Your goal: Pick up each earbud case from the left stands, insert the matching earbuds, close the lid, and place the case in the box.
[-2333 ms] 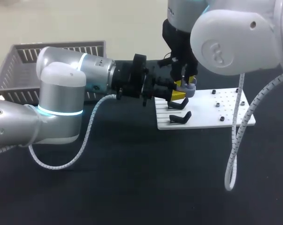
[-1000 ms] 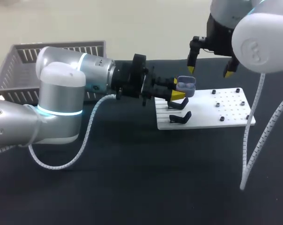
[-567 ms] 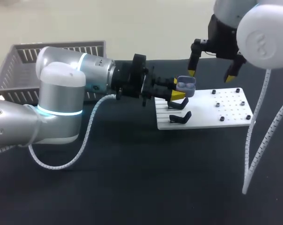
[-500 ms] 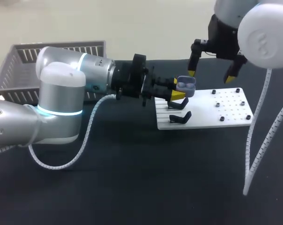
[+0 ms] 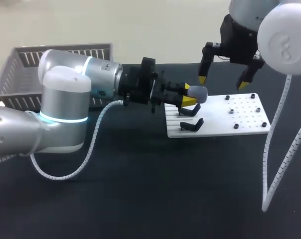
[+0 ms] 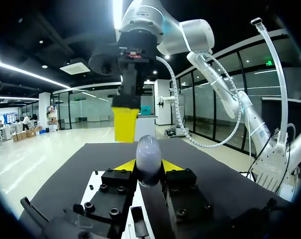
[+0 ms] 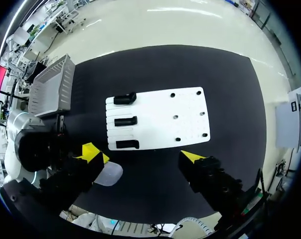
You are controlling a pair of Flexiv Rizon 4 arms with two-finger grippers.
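glossy earbud case [image 6: 149,160], perhaps plastic basket [image 5: 21,69]

The spread right gripper [image 5: 223,82] hung at one o'clock of the case [image 5: 198,92] clamped in the left gripper [image 5: 189,94]. Black stands [image 5: 192,124] crowded the board's [image 5: 218,127] nine o'clock edge; low bolts [image 5: 230,111] dotted its three o'clock half.

Black table [image 5: 140,199]: white board [image 5: 218,128], grey box [image 5: 21,67]
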